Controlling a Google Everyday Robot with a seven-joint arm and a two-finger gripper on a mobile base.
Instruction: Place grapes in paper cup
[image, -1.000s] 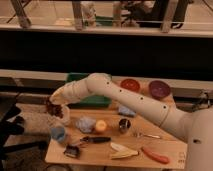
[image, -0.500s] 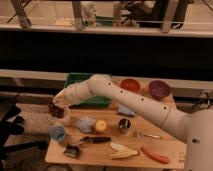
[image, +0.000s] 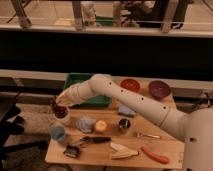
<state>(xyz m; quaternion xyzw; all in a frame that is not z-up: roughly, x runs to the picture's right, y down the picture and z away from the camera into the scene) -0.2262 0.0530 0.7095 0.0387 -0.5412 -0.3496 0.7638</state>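
In the camera view, the arm (image: 125, 97) reaches from the right across the table (image: 100, 155) to its left edge. There the gripper (image: 56, 103) is clenched on the top of the grapes (image: 60, 110), and the bunch hangs into the mouth of the paper cup (image: 63, 119). A light blue cup (image: 58, 133) stands just in front of the paper cup, towards the front-left corner. A green bin (image: 86, 81) sits along the back edge, with a red bowl (image: 130, 85) and a purple bowl (image: 159, 89) towards the back-right corner.
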